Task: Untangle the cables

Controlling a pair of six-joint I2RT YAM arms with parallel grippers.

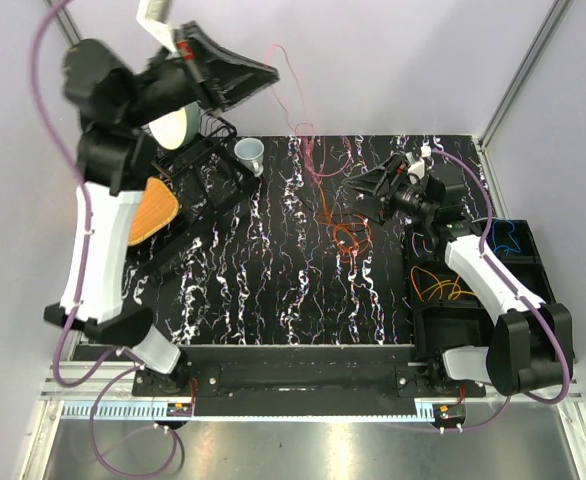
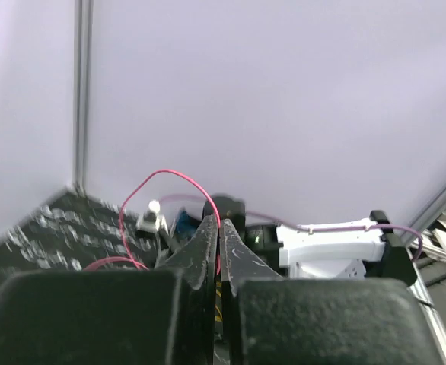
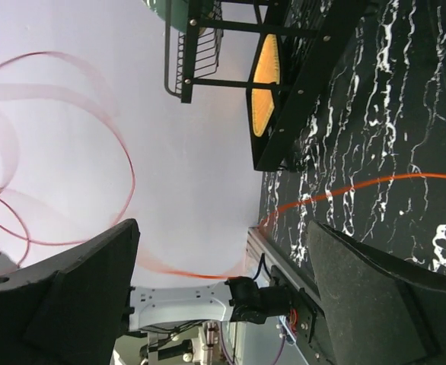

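Overhead, the left gripper (image 2: 218, 225) pinches a red cable (image 2: 162, 173) — the right gripper (image 1: 362, 200) gapes empty above orange cables (image 1: 347, 236).

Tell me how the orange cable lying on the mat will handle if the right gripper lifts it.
Probably floppy: the orange cable lies in loose loops. Likely light, being very thin. It may snag: it seems tangled with the red cable that the left gripper holds up.

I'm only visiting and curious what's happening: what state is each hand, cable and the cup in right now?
Left hand, shut on the pink cable, raised high.
Right hand, open, holding nothing.
Pink cable, lifted, hanging down to the table.
Orange cable, lying looped on the table.
Cup, upright.
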